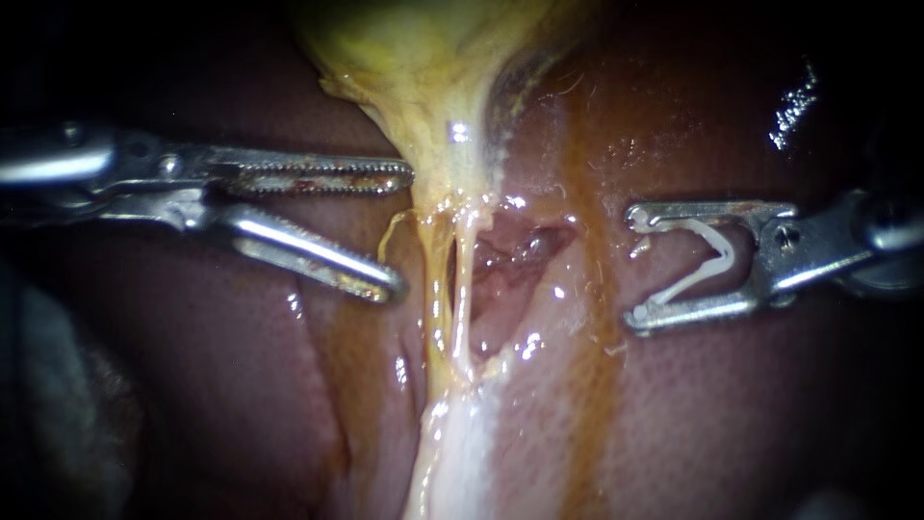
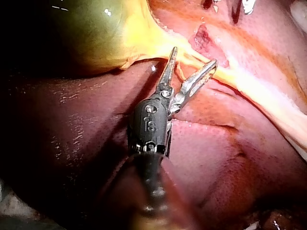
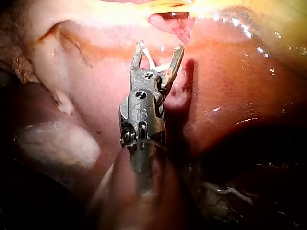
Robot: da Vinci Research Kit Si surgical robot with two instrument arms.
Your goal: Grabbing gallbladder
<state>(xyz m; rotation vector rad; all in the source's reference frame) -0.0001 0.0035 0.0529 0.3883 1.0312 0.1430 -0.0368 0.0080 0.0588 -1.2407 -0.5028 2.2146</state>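
Observation:
The yellow gallbladder (image 1: 423,48) fills the upper middle of the endoscope view and narrows downward into a pale neck (image 1: 438,183). My left instrument (image 1: 402,231) has its toothed jaws open, their tips just left of that neck and apart from it. In the left wrist view the left instrument (image 2: 193,56) spreads its jaws against the yellow band below the gallbladder (image 2: 96,33). My right instrument (image 1: 635,268) stands off to the right of the neck, its jaws wide apart around a white clip (image 1: 707,260). The right wrist view shows the right instrument (image 3: 160,46) with the clip (image 3: 152,61) seated between both jaws.
Dark red liver (image 1: 221,385) surrounds the neck on both sides. A raw pink opening (image 1: 510,255) lies just right of two thin yellowish strands (image 1: 445,289). A whitish band (image 1: 452,453) runs down from them. Wet glints show on the liver (image 3: 230,96) beside my right instrument.

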